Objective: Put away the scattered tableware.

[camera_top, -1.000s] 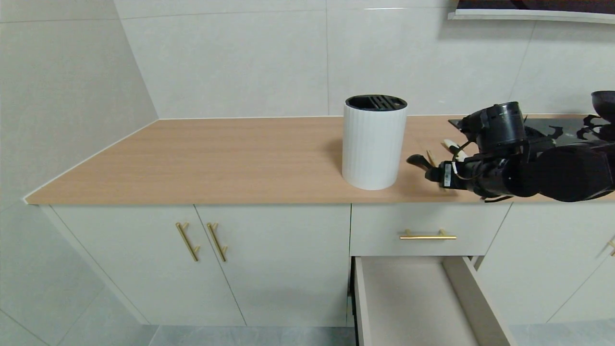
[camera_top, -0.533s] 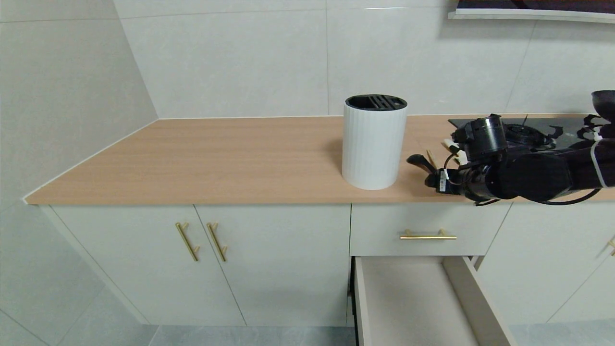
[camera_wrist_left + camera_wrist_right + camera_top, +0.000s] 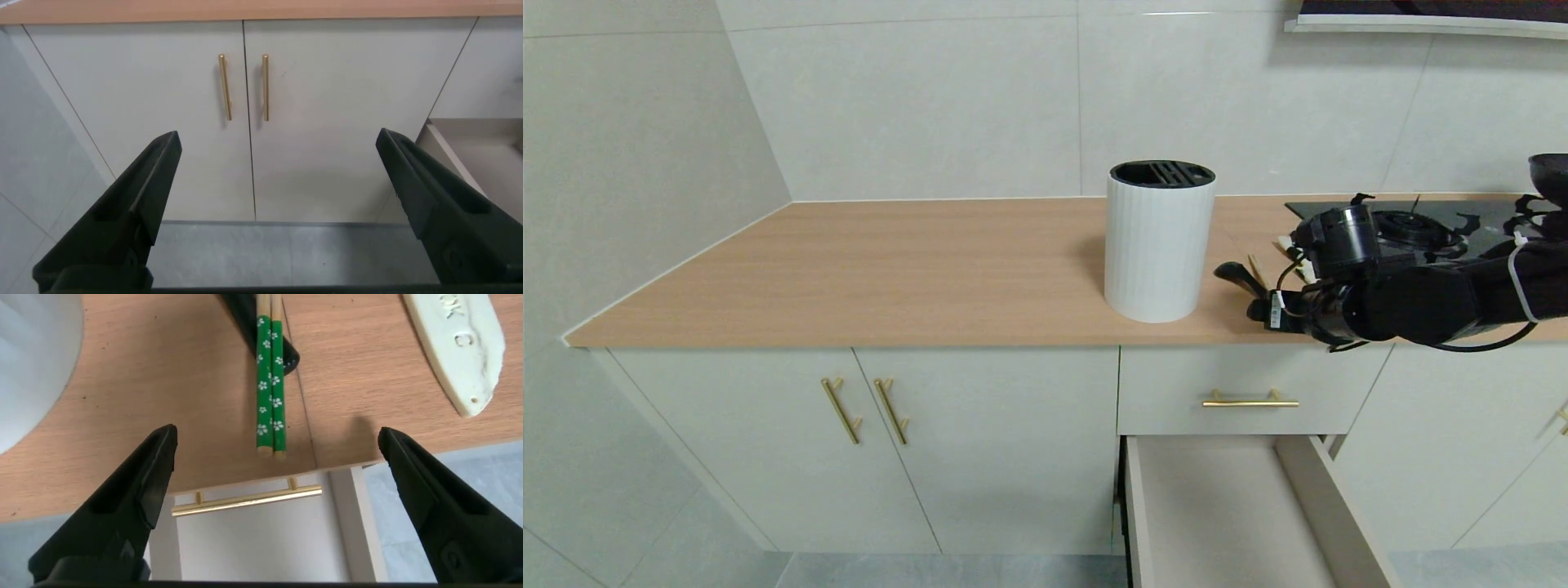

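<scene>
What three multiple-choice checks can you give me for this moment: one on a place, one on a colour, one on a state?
1. The chopsticks lie:
A. on the counter, near its front edge
B. on the stove
C. on the floor

2. Their decorated ends are:
A. red
B. green with white flowers
C. plain black

3. The lower drawer is:
A. shut
B. taken out and set on top
C. pulled open

Answers:
1 A, since the right wrist view shows the tips on the wood just short of the edge, above the gold handle.
2 B, since the same view shows green ends dotted with white flowers.
3 C, since the head view looks down into its bare inside, which sticks out from the cabinet front.
</scene>
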